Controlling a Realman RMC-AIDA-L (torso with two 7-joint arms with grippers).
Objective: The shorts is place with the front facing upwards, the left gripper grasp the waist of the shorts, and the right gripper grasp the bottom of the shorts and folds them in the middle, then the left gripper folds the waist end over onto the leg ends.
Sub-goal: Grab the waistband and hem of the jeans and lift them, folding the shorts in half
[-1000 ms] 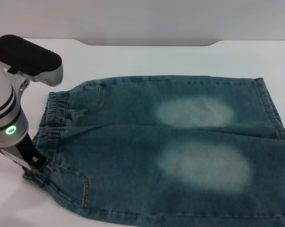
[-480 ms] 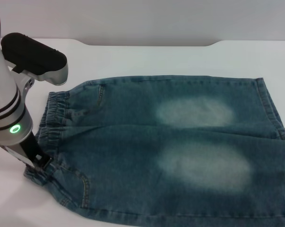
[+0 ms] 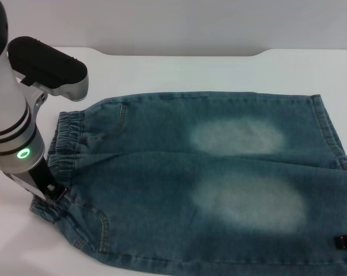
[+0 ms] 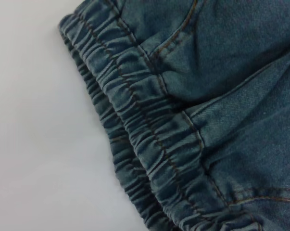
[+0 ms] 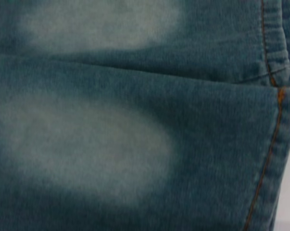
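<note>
Blue denim shorts [image 3: 219,172] lie flat on the white table, front up. The puckered elastic waist [image 3: 64,146] is at the left and the straight leg ends [image 3: 330,135] are at the right. My left gripper [image 3: 51,193] is down on the near corner of the waist, its black tip touching the band. The left wrist view is filled by the gathered waist [image 4: 149,139] and a pocket seam. A dark tip of my right gripper [image 3: 346,242] shows at the right edge over the near leg's hem. The right wrist view shows the faded legs and the stitched leg ends [image 5: 272,134].
The white table [image 3: 161,72] runs beyond the shorts to a far edge with a notch, against a grey wall. Bare table lies left of the waist [image 4: 34,120]. The shorts reach the right and near edges of the head view.
The left arm has shifted slightly right and away from me, its tip staying at the waist corner. A dark piece of the right gripper has come into view at the right edge.
</note>
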